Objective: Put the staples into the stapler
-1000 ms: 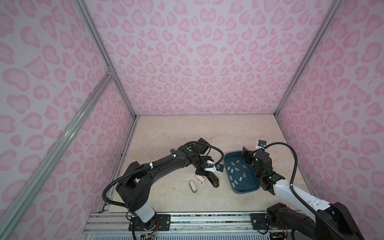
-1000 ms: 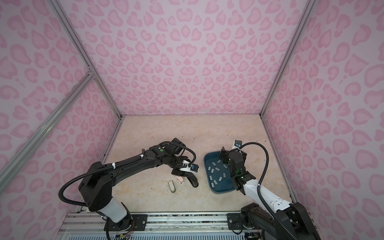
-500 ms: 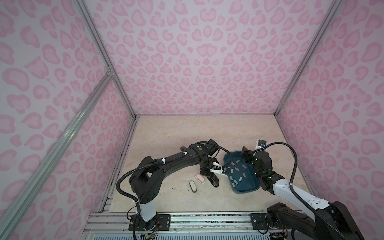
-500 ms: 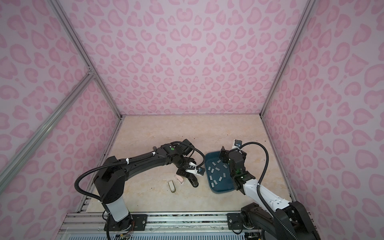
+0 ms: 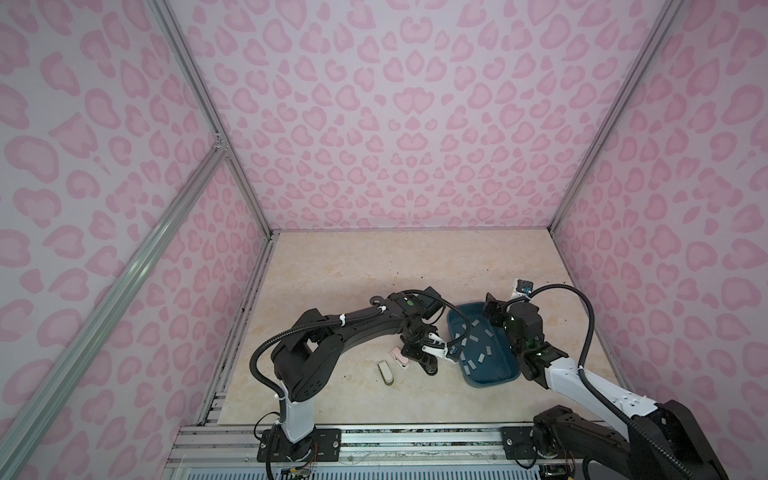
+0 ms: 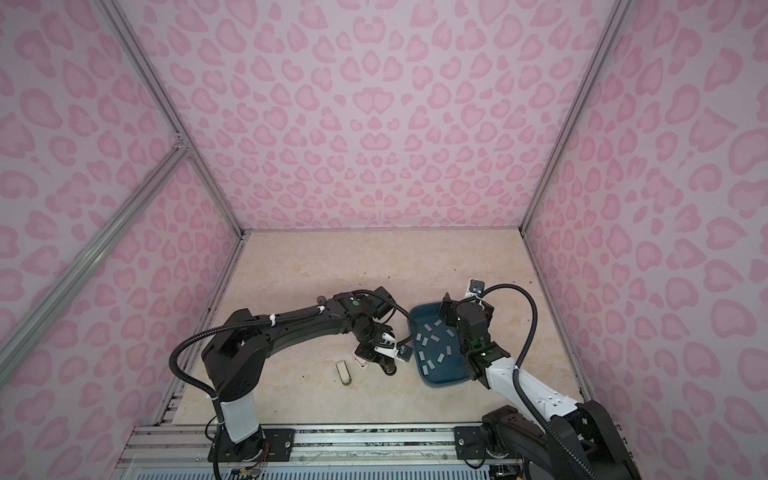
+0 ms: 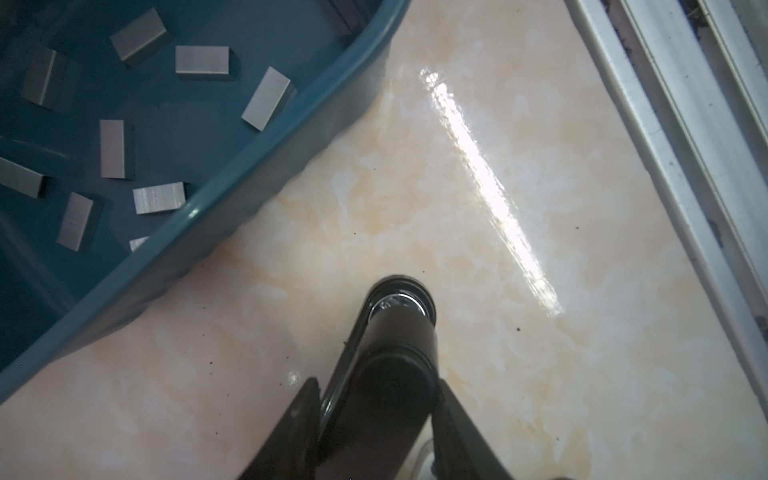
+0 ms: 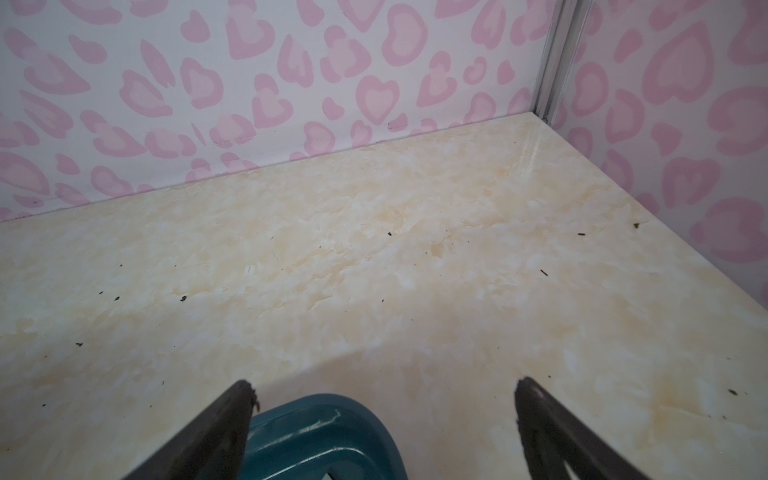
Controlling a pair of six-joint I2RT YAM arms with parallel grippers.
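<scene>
Since a second ago the left arm has swung its elbow inward and lowered the left gripper [image 7: 376,381]. The right arm, the tray and the three staplers lie as they did.

Staples [image 5: 475,332]: about a dozen grey strips, loose and flat on the floor of the blue tray [image 5: 492,372]. The left wrist view shows nine of them sharply [image 7: 201,59]; the rest fall outside that picture.

Black stapler [image 5: 429,368]: on the table [image 5: 374,270], just beside the tray's left wall and apart from it. In the left wrist view the left gripper's fingers [image 7: 301,415] stand on both its sides, still closing. Its front end with a bright metal plate is in view [image 7: 395,332], but its rear is cut off by the picture edge. In both top views the fingers are hidden under the wrist, so the grip cannot be read there.

Pink stapler [image 5: 398,356]: just left of the black one, partly covered by the gripper. White stapler [image 5: 386,373]: near it, toward the near edge, in full sight. Only the top views show these two clearly.

Right gripper [image 8: 385,383]: fingers spread wide, nothing between them, hanging over the tray's far end. Its wrist view shows only that end of the rim [image 8: 316,428] and bare table. In both top views the right arm covers part of the tray's right rim.
</scene>
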